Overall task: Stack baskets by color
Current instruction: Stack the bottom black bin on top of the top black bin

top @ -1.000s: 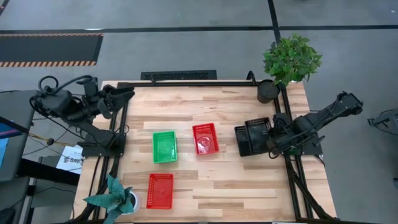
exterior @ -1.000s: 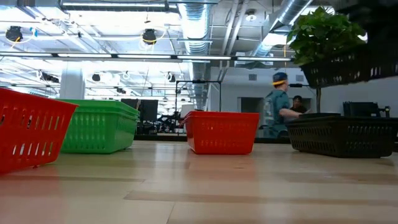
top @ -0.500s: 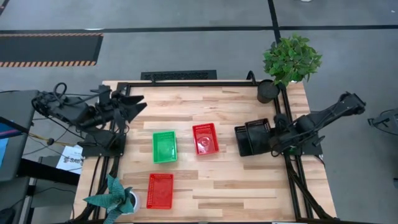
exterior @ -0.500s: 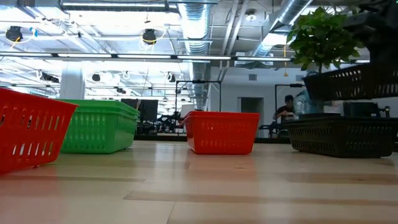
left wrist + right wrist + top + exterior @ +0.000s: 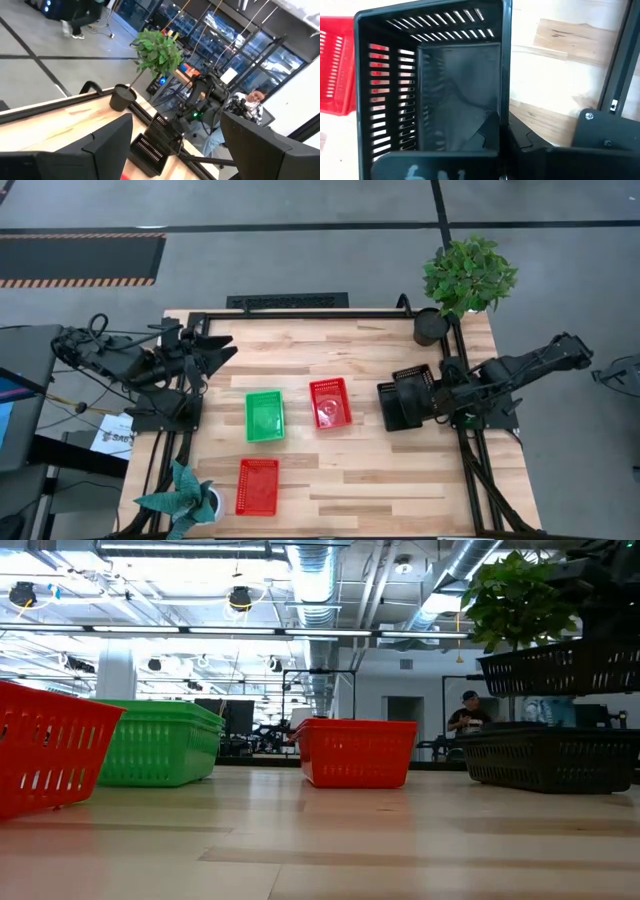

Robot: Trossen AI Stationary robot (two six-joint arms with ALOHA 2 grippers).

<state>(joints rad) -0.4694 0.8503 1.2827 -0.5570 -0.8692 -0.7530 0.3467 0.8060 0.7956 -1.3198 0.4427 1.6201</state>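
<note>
The right gripper [image 5: 432, 402] sits at the right edge of the table [image 5: 360, 480] in the high view, its fingers pinched on the wall of a black basket [image 5: 412, 385] held above a second black basket [image 5: 390, 408] that rests on the wood. The left gripper [image 5: 222, 348] hangs over the table's far left corner with its fingers spread wide and nothing between them. A green basket [image 5: 265, 416] and a red basket [image 5: 330, 402] lie side by side near the middle, apart from each other, and another red basket [image 5: 257, 486] lies by the near edge beside a small spiky plant [image 5: 185, 498]. A leafy plant in a round black pot [image 5: 432, 327] stands at the far right corner.

In the low view the held black basket [image 5: 555, 668] floats clear above the resting black basket [image 5: 550, 758], roughly level, with a gap between them. The green basket [image 5: 160, 743] and the middle red basket [image 5: 356, 752] stand on the table farther back, and the near red basket [image 5: 50, 755] fills the left edge. A person [image 5: 466, 717] shows in the room behind.

The left wrist view looks between two wide-apart fingers [image 5: 107, 147] across the table to the potted plant [image 5: 155, 52], the right arm and the black baskets [image 5: 155, 142].

The right wrist view shows the black basket [image 5: 435, 85] close up, its near wall clamped by the gripper, with a red basket [image 5: 335, 65] beyond it.
</note>
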